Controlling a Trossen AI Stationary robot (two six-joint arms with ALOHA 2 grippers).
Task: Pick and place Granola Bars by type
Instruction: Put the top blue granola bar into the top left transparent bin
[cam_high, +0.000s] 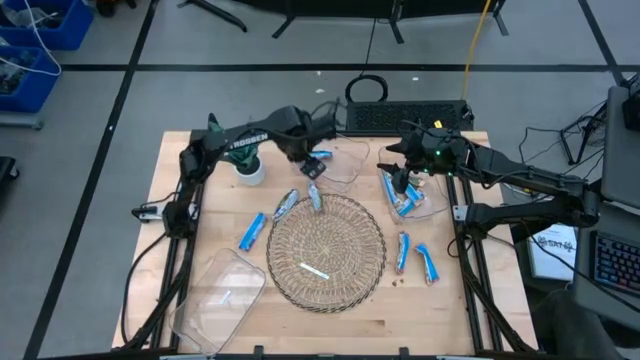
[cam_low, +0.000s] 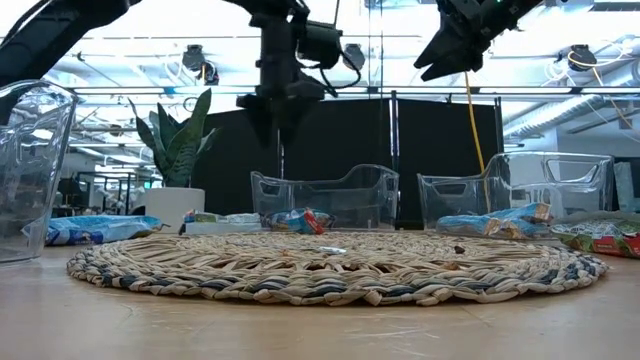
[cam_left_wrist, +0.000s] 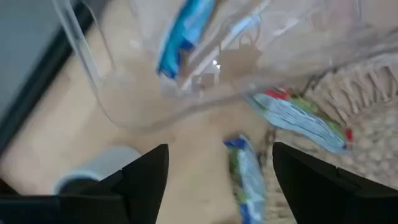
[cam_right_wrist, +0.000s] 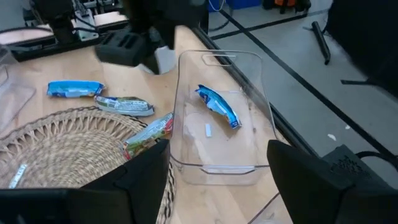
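Observation:
My left gripper (cam_high: 313, 168) (cam_left_wrist: 217, 155) hangs open over the table's far middle, beside a clear bin (cam_high: 347, 166) that holds one blue bar (cam_left_wrist: 183, 34) (cam_right_wrist: 217, 106). Below its fingers a blue-green bar (cam_left_wrist: 245, 177) and a silvery bar (cam_left_wrist: 298, 121) lie at the woven mat's far edge. My right gripper (cam_high: 400, 180) (cam_right_wrist: 217, 149) is open above a second clear bin (cam_high: 420, 200) with several blue bars (cam_high: 403, 202). More bars lie flat on the table: a blue (cam_high: 252, 232) one left of the mat and two blue ones (cam_high: 402, 250) (cam_high: 428, 263) right of it.
A round woven mat (cam_high: 325, 250) fills the table's middle with a thin white stick (cam_high: 313, 271) on it. A third clear bin (cam_high: 215, 295) lies at the near left. A potted plant (cam_high: 248, 165) stands at the far left, close to my left arm.

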